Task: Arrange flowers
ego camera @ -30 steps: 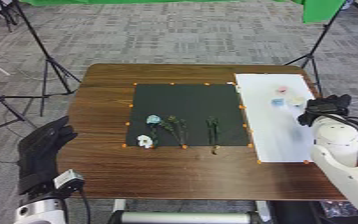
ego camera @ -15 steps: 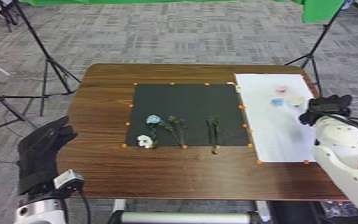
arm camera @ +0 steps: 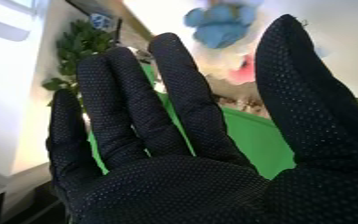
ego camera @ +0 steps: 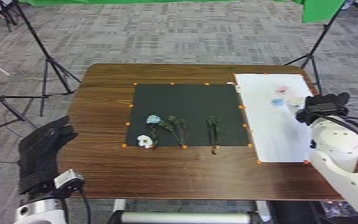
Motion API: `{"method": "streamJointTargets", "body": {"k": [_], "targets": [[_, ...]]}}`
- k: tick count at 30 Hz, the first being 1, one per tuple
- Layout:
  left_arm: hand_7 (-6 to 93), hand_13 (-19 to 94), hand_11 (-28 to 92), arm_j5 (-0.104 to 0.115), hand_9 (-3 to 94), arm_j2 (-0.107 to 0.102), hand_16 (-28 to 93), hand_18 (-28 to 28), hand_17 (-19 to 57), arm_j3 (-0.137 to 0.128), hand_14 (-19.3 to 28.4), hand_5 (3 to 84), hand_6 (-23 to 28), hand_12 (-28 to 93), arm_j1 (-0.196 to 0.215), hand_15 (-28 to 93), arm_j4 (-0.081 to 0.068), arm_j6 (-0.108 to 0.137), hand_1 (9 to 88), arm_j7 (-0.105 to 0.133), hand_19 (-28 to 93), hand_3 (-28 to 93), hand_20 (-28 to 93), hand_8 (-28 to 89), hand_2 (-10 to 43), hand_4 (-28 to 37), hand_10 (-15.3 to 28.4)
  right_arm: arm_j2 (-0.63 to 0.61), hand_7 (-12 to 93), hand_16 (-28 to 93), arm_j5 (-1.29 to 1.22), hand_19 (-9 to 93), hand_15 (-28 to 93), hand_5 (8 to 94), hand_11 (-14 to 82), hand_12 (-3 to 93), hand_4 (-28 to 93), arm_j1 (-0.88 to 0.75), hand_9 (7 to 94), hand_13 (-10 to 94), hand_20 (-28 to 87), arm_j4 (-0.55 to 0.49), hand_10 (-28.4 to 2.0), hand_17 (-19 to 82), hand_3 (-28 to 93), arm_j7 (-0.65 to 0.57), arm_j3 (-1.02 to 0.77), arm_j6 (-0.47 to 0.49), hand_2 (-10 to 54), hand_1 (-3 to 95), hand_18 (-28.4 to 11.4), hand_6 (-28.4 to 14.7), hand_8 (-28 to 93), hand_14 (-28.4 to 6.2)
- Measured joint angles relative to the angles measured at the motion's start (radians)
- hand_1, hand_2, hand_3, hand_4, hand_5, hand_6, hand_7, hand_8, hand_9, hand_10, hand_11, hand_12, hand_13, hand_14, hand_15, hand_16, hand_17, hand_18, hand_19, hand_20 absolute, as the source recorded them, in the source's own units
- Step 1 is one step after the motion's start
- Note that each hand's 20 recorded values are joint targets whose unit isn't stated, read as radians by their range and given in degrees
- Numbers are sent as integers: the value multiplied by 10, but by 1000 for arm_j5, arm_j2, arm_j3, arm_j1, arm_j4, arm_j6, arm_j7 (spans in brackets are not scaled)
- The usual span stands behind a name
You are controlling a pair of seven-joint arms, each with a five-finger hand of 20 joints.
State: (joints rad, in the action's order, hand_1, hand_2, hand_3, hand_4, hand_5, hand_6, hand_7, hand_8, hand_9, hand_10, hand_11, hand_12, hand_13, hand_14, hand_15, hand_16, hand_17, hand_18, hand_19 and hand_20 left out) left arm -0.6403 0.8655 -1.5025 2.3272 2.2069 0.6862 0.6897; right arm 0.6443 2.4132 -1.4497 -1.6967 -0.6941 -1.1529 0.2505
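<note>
Blue flower (ego camera: 153, 119) on a black, rectangular mat (ego camera: 184, 100).
Black-gloved right hand (ego camera: 325, 106), frame right: fingers straight, holding nothing.

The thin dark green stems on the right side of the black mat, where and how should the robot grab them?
Probably at mid-length, from above, pinching inward from left and right: the thin dark green stems look slender, lie flat side by side and run lengthwise away from the robot.

You have brown, wood-grained surface (ego camera: 158, 175) | black mat (ego camera: 184, 102) | orange edge markers (ego camera: 184, 146) | white paper (ego camera: 278, 135) | blue flower (ego camera: 153, 119) | white flower (ego camera: 145, 141) | pink flower head (ego camera: 282, 89) | dark green stems (ego camera: 213, 131) | your right hand (ego camera: 324, 106) black, finely pale-dotted | streaked grey carpet (ego camera: 184, 37)
</note>
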Motion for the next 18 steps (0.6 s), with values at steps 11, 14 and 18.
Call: {"method": "streamJointTargets", "body": {"k": [11,14,18], "targets": [[196,334,513,-5,425,2,-231,242,-40,2,284,531,170,133,-5,843,-1,-2,288,-7,549,827,462,-99,50,-151,248,-7,200,142,-21,600,680,504,250,168,-278,48,536,301,296,11,-221,-35,859,3,41,-44,-75,295,-284,-66,-122,-284],[196,334,514,-1,424,0,-231,241,-40,3,284,532,170,133,-5,843,-1,-2,288,-6,549,828,462,-99,50,-151,248,3,202,143,-26,599,690,512,260,169,-278,57,541,302,297,15,-213,-37,858,9,45,-44,-74,296,-284,-65,-125,-284],[196,334,514,-2,425,-2,-230,241,-40,4,284,532,170,132,-7,844,-2,-2,288,-7,548,827,462,-99,51,-151,247,15,204,144,-40,598,701,523,272,170,-277,73,546,306,298,29,-206,-41,860,9,64,-44,-74,298,-284,-66,-127,-276]]}}
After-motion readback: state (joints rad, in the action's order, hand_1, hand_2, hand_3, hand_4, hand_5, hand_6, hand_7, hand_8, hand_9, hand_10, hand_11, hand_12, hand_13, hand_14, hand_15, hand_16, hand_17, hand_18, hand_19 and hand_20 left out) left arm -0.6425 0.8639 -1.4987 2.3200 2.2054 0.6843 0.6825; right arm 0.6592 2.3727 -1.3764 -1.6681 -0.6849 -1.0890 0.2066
